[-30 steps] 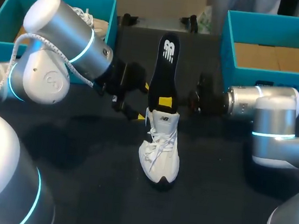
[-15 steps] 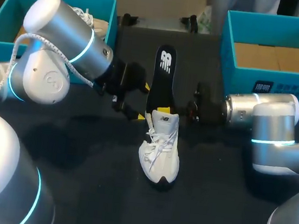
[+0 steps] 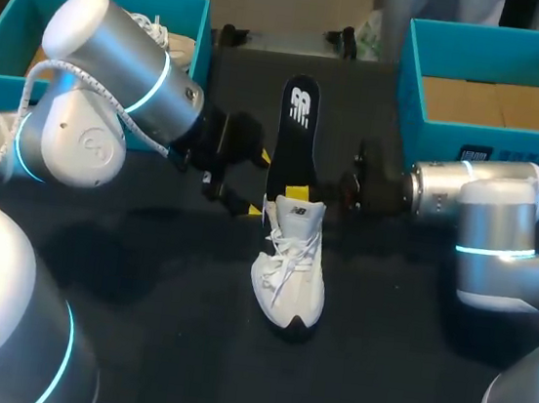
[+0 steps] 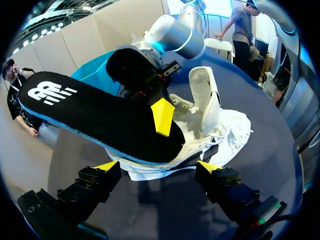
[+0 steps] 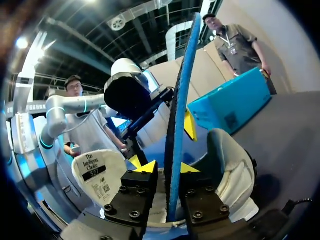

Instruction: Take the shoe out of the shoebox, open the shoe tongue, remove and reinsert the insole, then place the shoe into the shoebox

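The white sneaker (image 3: 289, 263) is out of its shoebox (image 3: 474, 138) and stands on the table (image 3: 136, 323) between the arms, tongue raised. The black insole (image 3: 296, 131) sticks up, its lower end in the shoe; seating it and boxing the shoe remain. The right gripper (image 5: 167, 169) has its fingers slightly open around the insole's two faces. The left gripper (image 4: 157, 167) has its fingers wide beside the shoe, holding nothing.

You have two grippers, the left gripper (image 4: 157, 166) and right gripper (image 5: 167, 168), one black insole (image 3: 296, 131), two white shoes (image 3: 290, 273), two teal shoeboxes (image 3: 426, 132).
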`<state>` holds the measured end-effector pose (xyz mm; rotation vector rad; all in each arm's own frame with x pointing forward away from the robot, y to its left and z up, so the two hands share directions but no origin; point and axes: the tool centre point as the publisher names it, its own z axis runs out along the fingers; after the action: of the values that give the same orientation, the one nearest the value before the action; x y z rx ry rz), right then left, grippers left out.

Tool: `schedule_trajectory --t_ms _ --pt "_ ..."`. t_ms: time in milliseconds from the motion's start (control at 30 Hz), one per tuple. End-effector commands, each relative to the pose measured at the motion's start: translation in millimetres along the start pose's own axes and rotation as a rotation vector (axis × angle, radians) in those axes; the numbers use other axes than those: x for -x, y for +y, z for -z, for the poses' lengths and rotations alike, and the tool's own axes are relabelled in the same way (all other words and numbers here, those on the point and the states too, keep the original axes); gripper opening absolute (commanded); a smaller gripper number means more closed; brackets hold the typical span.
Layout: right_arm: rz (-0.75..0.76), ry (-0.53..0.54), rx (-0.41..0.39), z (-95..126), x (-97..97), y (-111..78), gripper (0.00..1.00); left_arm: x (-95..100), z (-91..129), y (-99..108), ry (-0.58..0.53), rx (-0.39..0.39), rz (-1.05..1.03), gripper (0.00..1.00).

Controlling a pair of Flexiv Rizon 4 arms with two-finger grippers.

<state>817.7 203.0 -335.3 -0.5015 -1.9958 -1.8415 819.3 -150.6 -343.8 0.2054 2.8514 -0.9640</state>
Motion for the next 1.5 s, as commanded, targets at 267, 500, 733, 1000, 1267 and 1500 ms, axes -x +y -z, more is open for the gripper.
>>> schedule_trajectory --t_ms 267,500,733,1000,1267,1500 --pt "0.04 -0.002 -0.032 2 -0.4 22.7 0.27 0.1 -1 -1 -0.001 0.004 0.0 1.0" --pt "0.023 0.001 -0.083 3 5.6 24.7 0.0 0.1 -1 -1 -0.001 0.004 0.0 1.0" --pt "-0.033 -0.01 -0.126 5 5.1 8.4 0.0 0.1 -1 -1 -0.001 0.004 0.0 1.0" --pt "-0.105 -0.027 -0.16 2 -4.2 -14.9 0.0 0.1 -1 -1 -0.001 0.004 0.0 1.0" --pt "-0.143 -0.036 -0.148 0 -10.7 -31.5 0.0 0.1 -1 -1 -0.001 0.004 0.0 1.0" --pt "-0.091 -0.058 -0.141 3 -9.3 -16.6 0.13 0.1 -1 -1 -0.001 0.004 0.0 1.0"
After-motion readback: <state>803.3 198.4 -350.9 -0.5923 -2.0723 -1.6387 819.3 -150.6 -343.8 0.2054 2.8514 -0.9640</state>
